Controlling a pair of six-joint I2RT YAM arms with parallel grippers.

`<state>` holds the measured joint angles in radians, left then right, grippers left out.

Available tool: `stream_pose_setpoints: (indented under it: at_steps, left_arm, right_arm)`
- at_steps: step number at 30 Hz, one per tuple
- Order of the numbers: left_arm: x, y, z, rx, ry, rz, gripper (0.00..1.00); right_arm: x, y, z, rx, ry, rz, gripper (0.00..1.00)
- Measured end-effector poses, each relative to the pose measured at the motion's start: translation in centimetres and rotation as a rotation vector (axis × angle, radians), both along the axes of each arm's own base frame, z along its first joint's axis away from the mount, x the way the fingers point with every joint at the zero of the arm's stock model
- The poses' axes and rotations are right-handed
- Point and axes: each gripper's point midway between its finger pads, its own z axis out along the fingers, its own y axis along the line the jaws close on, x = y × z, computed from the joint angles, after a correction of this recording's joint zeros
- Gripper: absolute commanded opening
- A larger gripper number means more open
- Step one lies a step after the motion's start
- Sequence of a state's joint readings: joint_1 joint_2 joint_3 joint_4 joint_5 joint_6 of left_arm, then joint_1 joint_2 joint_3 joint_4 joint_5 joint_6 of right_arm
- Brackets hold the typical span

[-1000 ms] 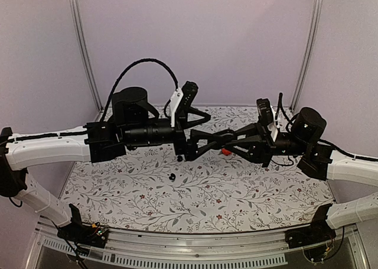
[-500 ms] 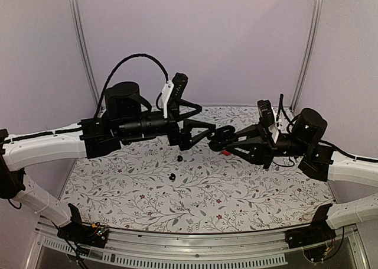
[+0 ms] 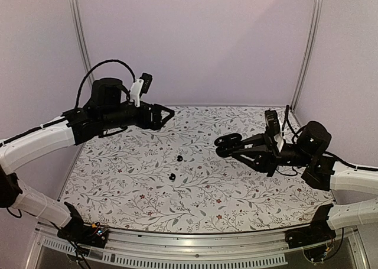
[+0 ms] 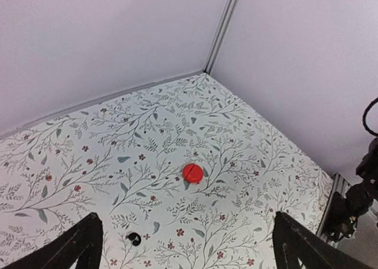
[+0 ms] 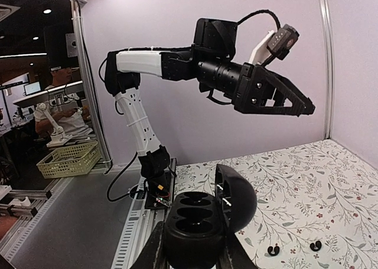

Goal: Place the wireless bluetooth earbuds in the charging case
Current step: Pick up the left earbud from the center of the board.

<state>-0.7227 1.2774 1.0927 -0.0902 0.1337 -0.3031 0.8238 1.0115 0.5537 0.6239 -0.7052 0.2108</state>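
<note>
Charging case (image 5: pixel 195 229) | glossy black | lid open | 2 empty sockets

White arms (image 3: pixel 35 145) with black joints and cables (image 3: pixel 90 74).

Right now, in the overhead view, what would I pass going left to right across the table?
Open left claw → near earbud → far earbud → open charging case, gripped in the right claw.
</note>
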Motion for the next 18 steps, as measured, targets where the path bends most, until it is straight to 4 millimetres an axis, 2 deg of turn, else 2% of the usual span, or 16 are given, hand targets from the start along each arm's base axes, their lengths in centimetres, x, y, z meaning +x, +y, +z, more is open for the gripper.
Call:
stream_pose_setpoints:
  at_steps: [4, 8, 10, 14, 18]
  left_arm:
    - [0.9, 1.3, -6.0, 0.15, 0.153, 0.063, 1.0]
    - [0.2, 2.0, -12.8, 0.324, 0.329, 0.065, 0.94]
    - [-0.2, 2.3, -15.4, 0.395, 0.4, 0.058, 0.89]
    - [-1.3, 2.5, -19.0, 0.515, 0.489, 0.018, 0.82]
    - [-2.2, 1.9, -20.7, 0.592, 0.523, -0.028, 0.74]
  right_arm:
    - [-0.2, -0.7, -0.6, 0.01, 0.004, -0.024, 0.0]
    - [-0.3, -1.2, -0.6, 0.022, -0.001, -0.039, 0.0]
    - [-0.5, -1.4, -0.5, 0.028, -0.007, -0.04, 0.0]
    - [-0.8, -1.7, -0.5, 0.031, -0.023, -0.04, 0.0]
    - [-1.0, -1.7, -0.6, 0.029, -0.037, -0.035, 0.0]
